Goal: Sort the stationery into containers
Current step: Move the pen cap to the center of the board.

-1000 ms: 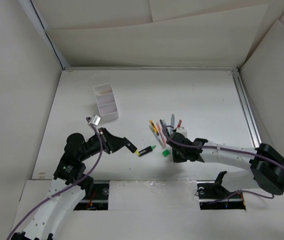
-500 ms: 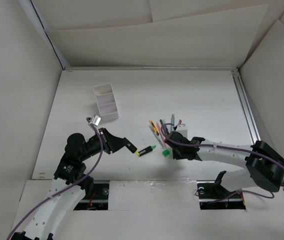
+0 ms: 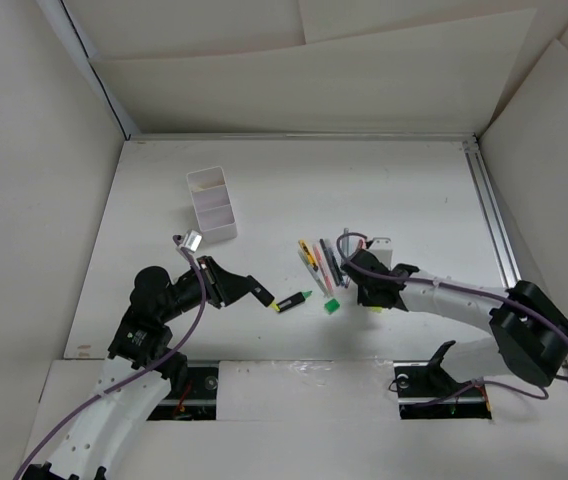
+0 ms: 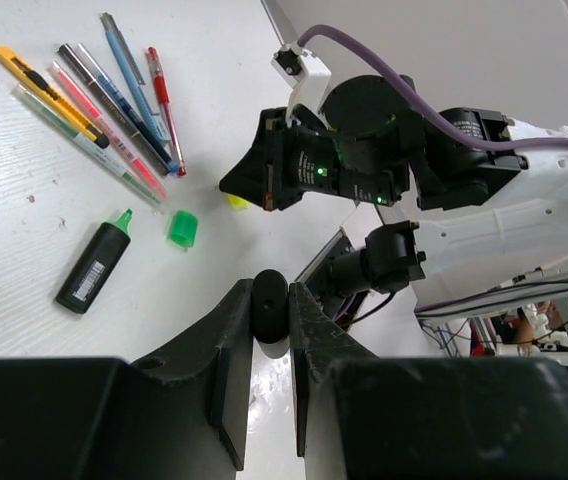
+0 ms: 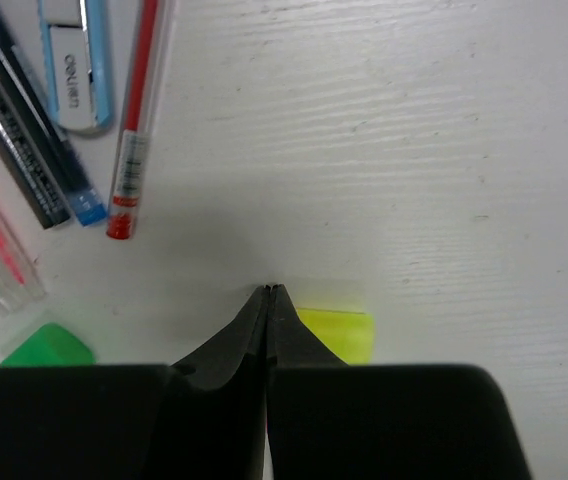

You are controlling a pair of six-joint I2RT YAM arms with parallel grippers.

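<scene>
Left arm: white link shells between black joint housings, with a purple cable strung along the outside. Right arm: same build, with a bulky black joint block near its base. Its purple cable enters a small white connector block on the black wrist housing, where green lights glow. Left pincer: matte black, thick flat-sided fingers. Right pincer: black fingers that taper to thin edges.

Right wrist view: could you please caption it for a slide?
Shut right gripper beside a yellow cap, pens upper left.
</scene>
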